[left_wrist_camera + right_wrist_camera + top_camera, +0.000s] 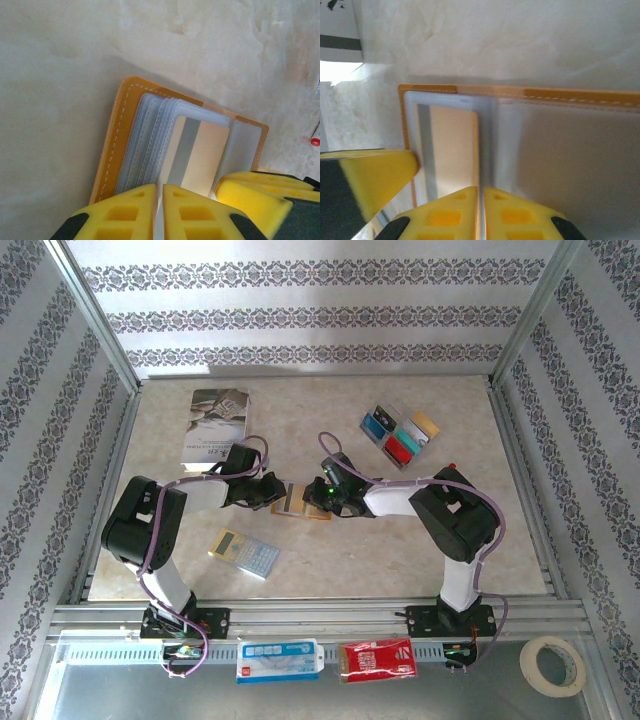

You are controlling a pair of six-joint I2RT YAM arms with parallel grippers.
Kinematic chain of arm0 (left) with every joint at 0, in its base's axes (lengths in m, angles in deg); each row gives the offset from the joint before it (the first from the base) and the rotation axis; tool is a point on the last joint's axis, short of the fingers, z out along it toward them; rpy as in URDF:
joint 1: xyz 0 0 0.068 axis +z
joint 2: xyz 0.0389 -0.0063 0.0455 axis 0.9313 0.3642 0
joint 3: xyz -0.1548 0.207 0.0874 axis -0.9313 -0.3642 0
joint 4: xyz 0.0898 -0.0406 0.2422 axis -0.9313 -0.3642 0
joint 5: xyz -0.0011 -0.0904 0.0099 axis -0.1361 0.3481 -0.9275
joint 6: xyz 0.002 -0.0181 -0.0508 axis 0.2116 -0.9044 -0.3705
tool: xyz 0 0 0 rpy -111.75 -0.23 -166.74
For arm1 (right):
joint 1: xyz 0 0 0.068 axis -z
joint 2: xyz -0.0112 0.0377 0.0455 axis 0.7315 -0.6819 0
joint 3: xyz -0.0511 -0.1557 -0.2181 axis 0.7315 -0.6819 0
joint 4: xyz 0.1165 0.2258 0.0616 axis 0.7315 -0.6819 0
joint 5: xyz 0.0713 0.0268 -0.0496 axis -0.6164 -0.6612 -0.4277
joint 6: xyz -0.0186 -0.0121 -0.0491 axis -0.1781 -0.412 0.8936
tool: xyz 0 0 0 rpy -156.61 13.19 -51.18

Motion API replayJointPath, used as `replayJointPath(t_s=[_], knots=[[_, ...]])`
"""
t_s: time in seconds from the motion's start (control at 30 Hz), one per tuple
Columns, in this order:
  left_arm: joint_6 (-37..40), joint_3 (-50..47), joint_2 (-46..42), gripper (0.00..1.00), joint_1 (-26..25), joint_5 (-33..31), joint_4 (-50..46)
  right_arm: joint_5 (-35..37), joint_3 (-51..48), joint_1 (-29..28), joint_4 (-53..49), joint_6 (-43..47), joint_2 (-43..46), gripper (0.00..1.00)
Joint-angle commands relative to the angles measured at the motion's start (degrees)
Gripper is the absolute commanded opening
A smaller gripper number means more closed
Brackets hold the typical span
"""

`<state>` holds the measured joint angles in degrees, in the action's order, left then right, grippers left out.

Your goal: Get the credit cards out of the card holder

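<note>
The orange-tan card holder [298, 505] lies open at mid-table between my two grippers. In the left wrist view its stitched edge [112, 145] frames clear sleeves, and a gold credit card [205, 150] with a grey stripe sticks out of one. My left gripper [160, 189] [278, 492] is closing on that card's near edge. My right gripper [481, 190] [318, 498] is slightly open at a clear sleeve of the holder [560, 95], beside the same gold card [452, 145]. Several removed cards [400, 435], blue, teal, red and gold, lie at the back right.
A grey book [215, 425] lies at the back left and a calculator [245, 553] near the front left. A tape roll [552, 665] and two packets [278, 660] sit on the front ledge. Patterned walls enclose the table.
</note>
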<state>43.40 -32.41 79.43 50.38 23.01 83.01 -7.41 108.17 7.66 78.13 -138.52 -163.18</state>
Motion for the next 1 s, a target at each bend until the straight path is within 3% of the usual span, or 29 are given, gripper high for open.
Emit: replayJointPath(t_s=[0.0,0.47,0.97], knots=[[0.11,-2.25,1.17,0.14,0.19,-4.22,-1.67,1.45,-1.49,0.83,0.53,-0.45,-0.24,0.15],[0.8,-2.85,1.34,0.11,0.24,-4.52,-1.92,-0.72,-3.79,1.05,8.65,0.05,-0.46,0.15],[1.61,-2.58,0.64,0.08,0.2,-5.96,-3.08,-2.49,-2.39,1.34,7.65,0.43,-2.38,0.17]])
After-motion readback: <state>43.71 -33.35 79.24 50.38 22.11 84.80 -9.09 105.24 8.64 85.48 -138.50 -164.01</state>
